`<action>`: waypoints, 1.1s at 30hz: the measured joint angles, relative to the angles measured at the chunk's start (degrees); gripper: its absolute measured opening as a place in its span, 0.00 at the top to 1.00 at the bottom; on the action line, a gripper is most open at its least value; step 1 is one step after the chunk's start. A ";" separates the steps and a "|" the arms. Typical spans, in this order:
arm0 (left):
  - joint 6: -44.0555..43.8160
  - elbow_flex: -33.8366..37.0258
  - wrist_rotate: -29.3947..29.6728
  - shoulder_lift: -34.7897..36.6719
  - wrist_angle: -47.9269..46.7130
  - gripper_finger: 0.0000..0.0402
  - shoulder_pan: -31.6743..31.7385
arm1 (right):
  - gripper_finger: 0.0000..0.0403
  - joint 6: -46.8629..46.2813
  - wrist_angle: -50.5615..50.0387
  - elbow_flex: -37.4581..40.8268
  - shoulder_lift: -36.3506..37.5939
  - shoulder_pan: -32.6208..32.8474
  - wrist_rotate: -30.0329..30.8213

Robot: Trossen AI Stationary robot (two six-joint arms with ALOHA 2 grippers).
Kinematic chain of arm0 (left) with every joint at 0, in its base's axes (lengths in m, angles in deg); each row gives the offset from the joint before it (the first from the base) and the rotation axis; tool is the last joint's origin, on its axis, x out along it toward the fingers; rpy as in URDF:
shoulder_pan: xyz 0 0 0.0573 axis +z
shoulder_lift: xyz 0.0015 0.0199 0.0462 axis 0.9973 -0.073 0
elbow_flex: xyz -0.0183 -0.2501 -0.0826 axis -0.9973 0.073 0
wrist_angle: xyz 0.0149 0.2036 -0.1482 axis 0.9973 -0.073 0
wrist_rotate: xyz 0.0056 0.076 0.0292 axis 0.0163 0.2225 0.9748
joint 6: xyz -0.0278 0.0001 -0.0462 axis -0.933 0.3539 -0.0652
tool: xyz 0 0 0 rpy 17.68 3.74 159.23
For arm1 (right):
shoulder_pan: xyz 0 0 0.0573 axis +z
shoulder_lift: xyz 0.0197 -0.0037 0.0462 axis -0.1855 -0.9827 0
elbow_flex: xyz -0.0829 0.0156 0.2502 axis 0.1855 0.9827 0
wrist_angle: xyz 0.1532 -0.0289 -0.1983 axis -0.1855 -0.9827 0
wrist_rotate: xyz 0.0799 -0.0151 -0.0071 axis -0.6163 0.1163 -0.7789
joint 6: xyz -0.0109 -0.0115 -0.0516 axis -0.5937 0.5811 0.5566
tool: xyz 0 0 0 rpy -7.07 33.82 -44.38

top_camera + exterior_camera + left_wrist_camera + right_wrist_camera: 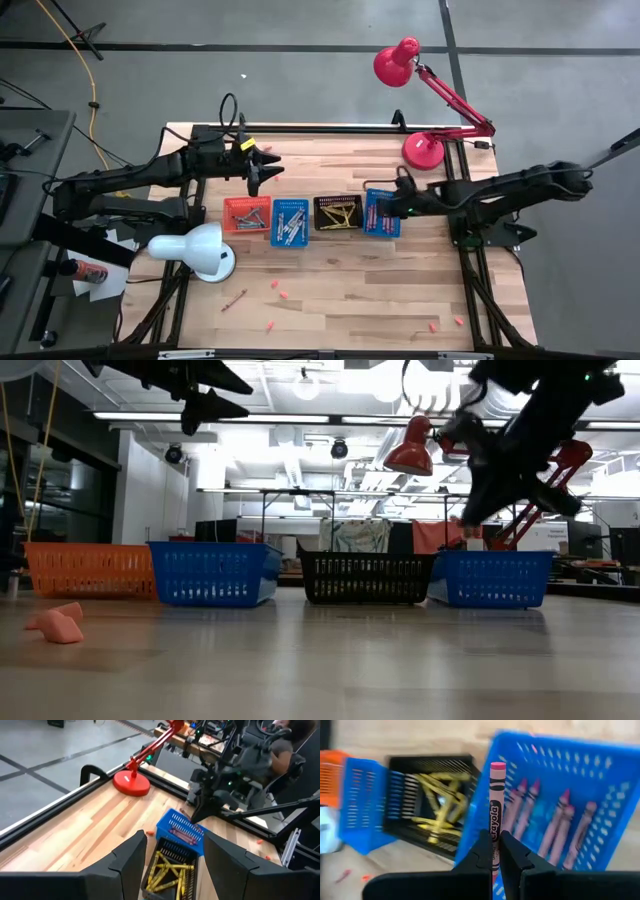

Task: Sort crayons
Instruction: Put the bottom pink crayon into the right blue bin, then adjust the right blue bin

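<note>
Four mesh baskets stand in a row: orange [246, 214], blue [289, 222], black [338, 213] with yellow crayons [167, 870], and a second blue one [382, 213] with pink crayons [560, 827]. My right gripper [385, 204] hangs over that second blue basket, shut on a pink crayon [496, 805]. My left gripper [262, 172] is open with nothing between its fingers, raised above the table on the far side of the orange basket. Loose crayon pieces [274, 285] lie toward the near edge. My right gripper pinches the pink crayon by its wrapped lower part [494, 845] between the two fingers. The crayon lies along the fingers, and its free end [498, 766] sticks out past the fingertips. The fingers slant down from the table's right side. The crayon is lifted clear, above the blue basket.
A red lamp's base [422, 150] stands at the far right, and a white lamp [195, 250] at the near left. A dark crayon [233, 299] and pink bits [432, 326] lie on the near boards. A person [285, 742] sits beyond the table's right side.
</note>
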 joint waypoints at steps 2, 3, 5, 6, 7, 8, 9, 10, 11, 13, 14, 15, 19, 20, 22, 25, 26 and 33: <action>0.08 0.00 0.02 0.00 -0.44 0.55 0.00 | 1.00 -2.65 0.11 0.00 -2.92 0.09 -1.13; 0.06 0.00 0.02 0.00 -0.65 0.55 0.00 | 1.00 -3.52 0.84 0.00 -4.27 0.09 -1.70; 0.08 0.00 0.02 0.00 -1.06 0.55 -0.02 | 1.00 -4.78 0.86 0.00 -6.31 0.09 -2.72; 0.12 0.00 0.02 0.00 -1.22 0.55 -0.02 | 1.00 -5.28 0.95 0.00 -7.07 0.09 -2.73; 0.12 0.00 0.02 0.00 -1.63 0.55 0.00 | 1.00 -5.68 1.16 0.00 -7.72 0.09 -2.77; 0.12 0.00 0.02 0.00 -1.87 0.55 -0.02 | 1.00 -5.87 1.11 0.00 -8.19 0.09 -2.92; 0.12 0.00 0.02 0.00 -1.88 0.55 -0.02 | 1.00 -5.92 1.09 0.00 -8.45 0.09 -3.21; 0.14 0.00 0.02 0.02 -1.90 0.55 -0.01 | 1.00 -6.08 1.27 0.00 -8.70 0.09 -3.42; 0.32 0.00 0.02 0.02 -1.90 0.55 -0.02 | 1.00 -6.19 1.33 0.00 -8.84 0.09 -3.64; 0.60 0.00 0.03 0.02 -2.08 0.55 -0.01 | 1.00 -6.16 1.55 0.00 -8.81 0.09 -3.93; 0.62 0.00 0.04 0.02 -2.32 0.55 0.00 | 0.99 -6.00 1.78 0.00 -8.79 0.09 -4.24; 0.62 0.00 0.03 0.02 -2.42 0.55 -0.02 | 0.98 -5.51 1.68 0.00 -8.67 0.09 -4.56; 0.62 0.00 0.04 0.02 -2.97 0.55 0.00 | 0.92 -4.94 1.15 0.00 -8.53 0.09 -5.17; 0.62 0.00 0.04 0.02 -2.97 0.55 0.00 | 0.90 -4.96 1.07 0.00 -8.53 0.09 -5.23; 0.63 0.00 0.03 0.02 -2.96 0.55 -0.02 | 0.85 -4.95 1.07 0.00 -8.53 0.09 -5.36; 0.62 0.00 0.04 0.02 -2.95 0.55 -0.02 | 0.77 -4.62 0.94 0.00 -8.53 0.08 -6.38; 0.62 0.00 0.02 0.02 -2.95 0.55 -0.02 | 0.74 -3.86 0.94 0.00 -8.53 0.06 -6.72; 0.56 0.00 0.04 0.02 -2.95 0.55 -0.02 | 0.66 -0.68 1.81 -0.06 -3.42 -2.03 -5.09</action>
